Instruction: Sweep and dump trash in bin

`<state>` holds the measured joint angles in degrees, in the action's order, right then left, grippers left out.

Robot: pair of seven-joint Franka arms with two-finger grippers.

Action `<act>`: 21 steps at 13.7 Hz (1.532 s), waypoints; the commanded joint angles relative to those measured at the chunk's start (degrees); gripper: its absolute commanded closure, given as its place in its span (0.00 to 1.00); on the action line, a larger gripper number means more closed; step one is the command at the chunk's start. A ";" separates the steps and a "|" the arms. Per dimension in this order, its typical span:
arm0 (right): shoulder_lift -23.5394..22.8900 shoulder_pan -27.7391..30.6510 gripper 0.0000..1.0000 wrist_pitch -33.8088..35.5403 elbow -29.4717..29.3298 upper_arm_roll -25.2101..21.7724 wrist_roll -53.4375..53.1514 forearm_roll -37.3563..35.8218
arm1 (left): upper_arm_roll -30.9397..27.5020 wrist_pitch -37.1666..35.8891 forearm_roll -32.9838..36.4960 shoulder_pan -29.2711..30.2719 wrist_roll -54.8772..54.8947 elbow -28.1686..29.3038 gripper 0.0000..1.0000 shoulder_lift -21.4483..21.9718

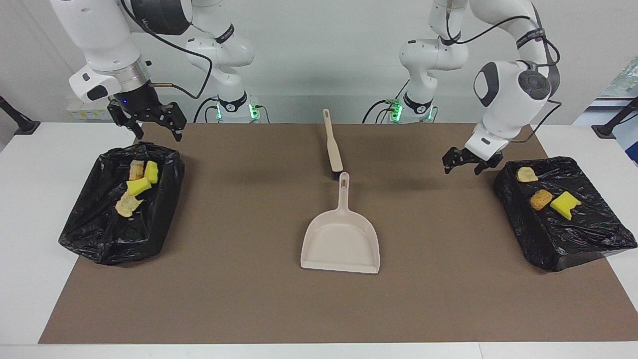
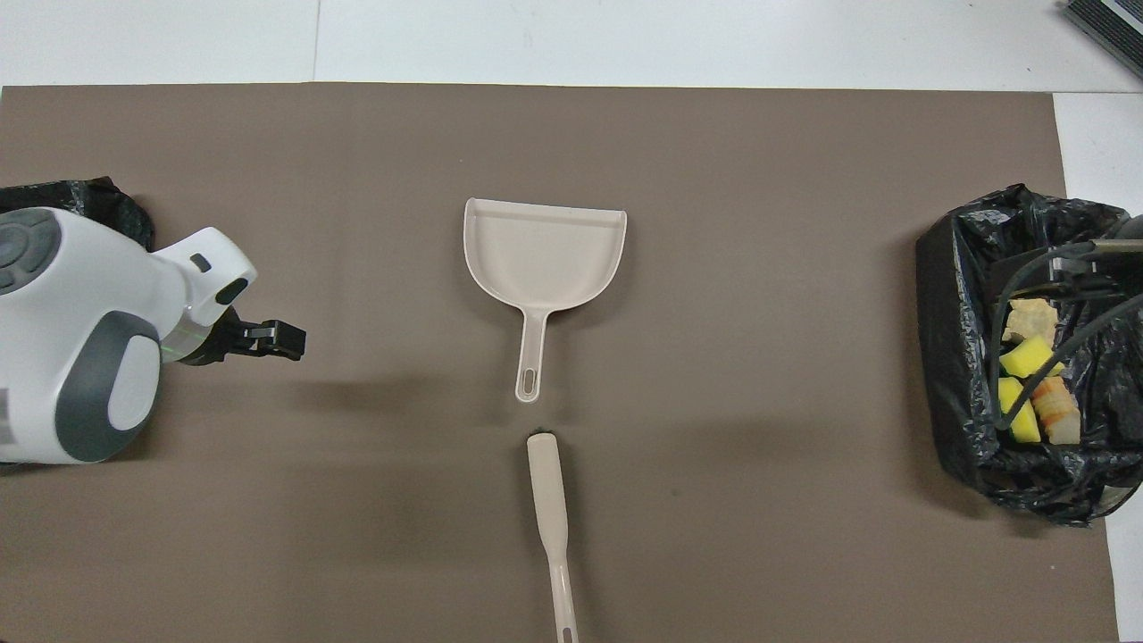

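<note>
The beige dustpan (image 1: 341, 239) (image 2: 545, 259) lies flat mid-mat, its handle pointing at the robots. The beige brush (image 1: 333, 147) (image 2: 554, 518) lies just nearer the robots, in line with that handle. Several trash scraps (image 1: 138, 186) (image 2: 1027, 357) sit in the black-bagged bin (image 1: 99, 239) (image 2: 955, 295) at the right arm's end. My right gripper (image 1: 158, 130) hangs open and empty over the bin. My left gripper (image 1: 463, 167) (image 2: 286, 339) is open and empty in the air beside a black-covered box (image 1: 573, 239). Three scraps (image 1: 541, 199) lie on that box.
A brown mat (image 1: 239, 299) (image 2: 759, 179) covers most of the white table. In the overhead view my left arm hides most of the black-covered box (image 2: 89, 192). Cables from my right arm cross the bin there.
</note>
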<state>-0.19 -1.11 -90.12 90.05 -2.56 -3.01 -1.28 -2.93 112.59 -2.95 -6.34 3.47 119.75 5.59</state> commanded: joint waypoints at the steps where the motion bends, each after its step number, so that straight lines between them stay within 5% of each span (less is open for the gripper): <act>1: 0.62 0.49 0.00 0.21 0.30 0.19 1.43 0.93 | 0.64 -2.46 0.41 3.17 6.52 -5.64 0.00 0.05; 12: 0.62 0.49 0.00 0.21 0.38 0.19 1.43 0.93 | 0.73 -29.96 3.83 5.99 9.19 -44.93 0.00 -12.70; 14: 0.62 0.49 0.00 0.21 0.38 0.19 1.43 0.93 | 0.55 -30.15 3.14 5.90 9.36 -43.13 0.00 -11.39; 16: 0.62 0.49 0.00 0.21 0.38 0.19 1.43 0.93 | 0.47 -29.53 2.87 5.99 9.19 -35.41 0.00 -6.49; 21: 0.62 0.49 0.00 0.21 0.38 0.19 1.43 0.93 | 0.64 -28.12 2.87 5.73 8.39 -34.41 0.00 -6.11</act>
<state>-0.18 -1.11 -90.12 90.05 -2.56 -3.01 -1.28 -2.70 83.42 0.05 -1.03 11.78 82.96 -2.35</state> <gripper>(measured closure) 0.000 0.000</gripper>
